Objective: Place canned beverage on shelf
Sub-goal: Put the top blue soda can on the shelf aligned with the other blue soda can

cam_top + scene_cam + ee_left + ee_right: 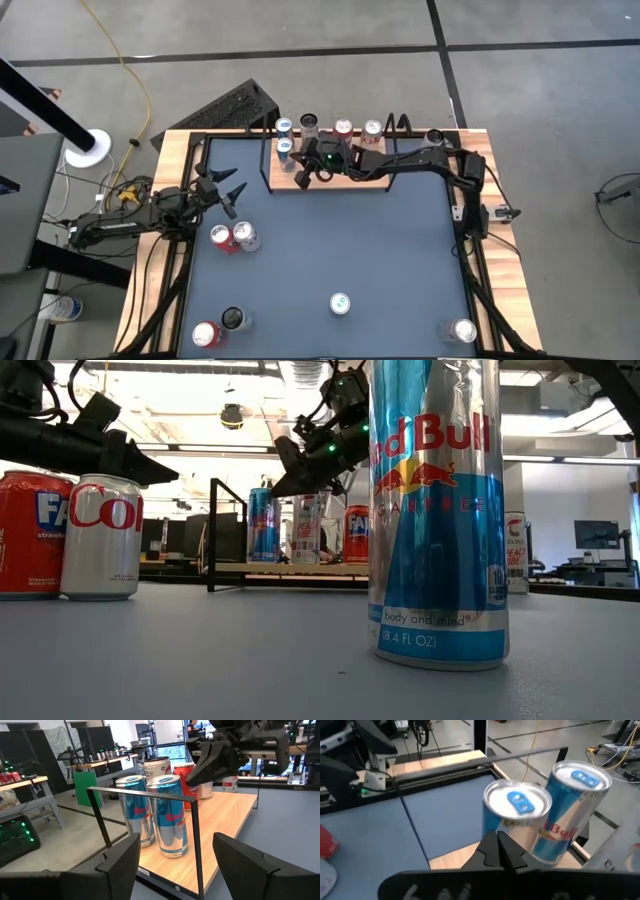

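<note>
The right gripper (303,176) hangs over the near left part of the shelf (420,186), just beside the two slim blue-and-silver cans (161,815) that stand at the shelf's left end. Its fingers (499,851) are pressed together with nothing between them, and they sit at the upper side of the nearer can, just below its rim. Judged from this, the nearer of the two cans has been set down and let go, and the arm moves in with shut fingers to nudge it into place.

The two blue cans stand upright and touching, long axis vertical, pull-tab tops up, printed sides facing out toward the left wire frame (150,820). Further right along the board stand a pale can (310,123), a red can (343,128) and another pale can (373,128), all upright. The row runs along the board's length, which fits the cans being packed from the left end.

The left gripper (229,190) waits above the table's left side, fingers (250,865) spread apart and holding nothing, pointed toward the shelf. Just near it two cans (232,237) stand upright on the blue tabletop (380,260); more cans stand nearer, well apart. These appear left to be shelved.
</note>
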